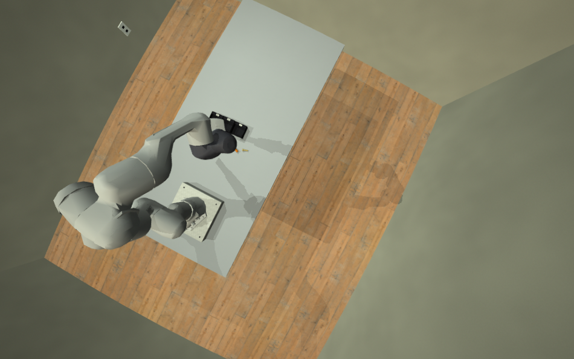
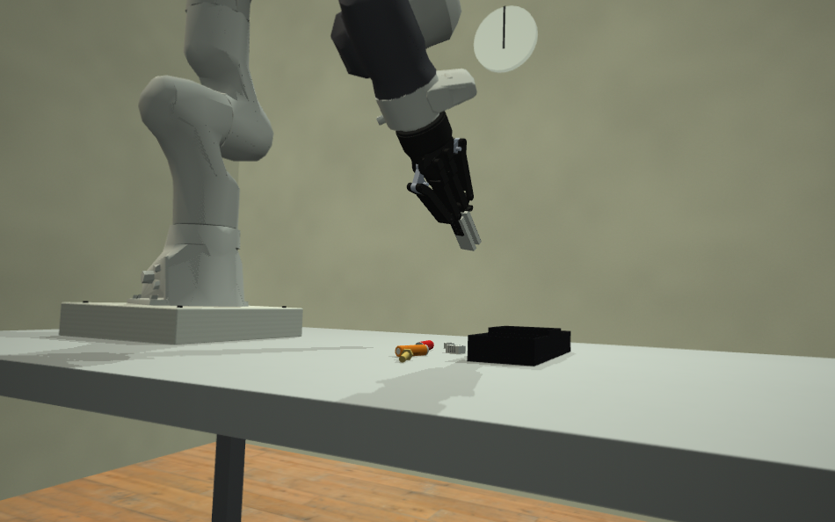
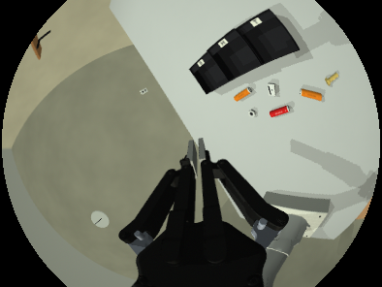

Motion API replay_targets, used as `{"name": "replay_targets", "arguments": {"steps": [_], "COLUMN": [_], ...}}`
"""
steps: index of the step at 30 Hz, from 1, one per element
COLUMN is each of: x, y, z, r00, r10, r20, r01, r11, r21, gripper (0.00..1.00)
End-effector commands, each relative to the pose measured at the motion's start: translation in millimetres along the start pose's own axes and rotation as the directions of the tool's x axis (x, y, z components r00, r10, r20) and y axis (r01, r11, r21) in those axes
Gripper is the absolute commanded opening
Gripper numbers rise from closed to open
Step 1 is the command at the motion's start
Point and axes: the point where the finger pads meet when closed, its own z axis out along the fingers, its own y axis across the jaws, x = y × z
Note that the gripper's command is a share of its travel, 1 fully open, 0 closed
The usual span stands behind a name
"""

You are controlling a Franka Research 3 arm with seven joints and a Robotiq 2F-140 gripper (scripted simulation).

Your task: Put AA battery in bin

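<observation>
Gripper (image 3: 198,146) at frame centre, fingers pressed together, nothing between them. Tips over table (image 3: 194,11) edge, high above it. Black three-compartment bin row (image 3: 244,50) upper right, white labels unreadable. Beside it, scattered apart: two orange batteries (image 3: 242,95) (image 3: 310,92), red item (image 3: 279,111), white piece (image 3: 272,88), yellowish item (image 3: 332,78), small grey round part (image 3: 253,111).

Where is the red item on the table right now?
In the wrist view the red item lies on the table below the row of bins, between two orange batteries.
</observation>
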Motion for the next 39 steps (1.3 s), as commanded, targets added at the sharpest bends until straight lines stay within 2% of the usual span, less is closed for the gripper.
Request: {"name": "replay_targets", "arguments": {"steps": [1,3,6,9,10,12,13,15,16,18,20,21,22,23,25,27,29,30,32,39], "x": [-7,-7,-11,-11,-11,-9,-9,-6,-6,-1,-1,2,4,4,10,10,18,18,26,26], "y": [16,16,30,39,39,44,44,49,49,53,53,54,55,55,56,56,55,55,52,52], "z": [-5.5,-5.5,-17.0,-26.6,-26.6,-35.9,-35.9,-46.1,-46.1,-57.2,-57.2,-64.6,-68.9,-68.9,-81.3,-81.3,-94.2,-94.2,-107.4,-107.4], "r00": [0.999,0.999,0.999,0.998,0.998,0.996,0.996,0.994,0.994,0.99,0.99,0.987,0.984,0.984,0.977,0.977,0.968,0.968,0.957,0.957], "r10": [0.042,0.042,-0.001,-0.039,-0.038,-0.068,-0.068,-0.099,-0.099,-0.132,-0.132,-0.154,-0.168,-0.168,-0.205,-0.205,-0.245,-0.245,-0.286,-0.286], "r20": [0.027,0.027,0.042,0.051,0.051,0.054,0.054,0.055,0.055,0.054,0.054,0.053,0.053,0.053,0.051,0.051,0.048,0.048,0.045,0.045], "r01": [-0.038,-0.038,0.011,0.054,0.053,0.084,0.084,0.113,0.113,0.141,0.141,0.157,0.166,0.166,0.189,0.189,0.209,0.209,0.226,0.226], "r11": [0.991,0.991,0.969,0.94,0.939,0.91,0.91,0.876,0.876,0.836,0.836,0.809,0.792,0.792,0.744,0.744,0.692,0.692,0.637,0.637], "r21": [-0.13,-0.13,-0.246,-0.336,-0.34,-0.406,-0.406,-0.469,-0.469,-0.53,-0.53,-0.566,-0.587,-0.587,-0.641,-0.641,-0.691,-0.691,-0.737,-0.737], "gripper": [0.05,0.05,0.05,0.05,0.05,0.05,0.05,0.05,0.05,0.05,0.05,0.05,0.05,0.05,0.05,0.05,0.05,0.05,0.05,0.05]}}
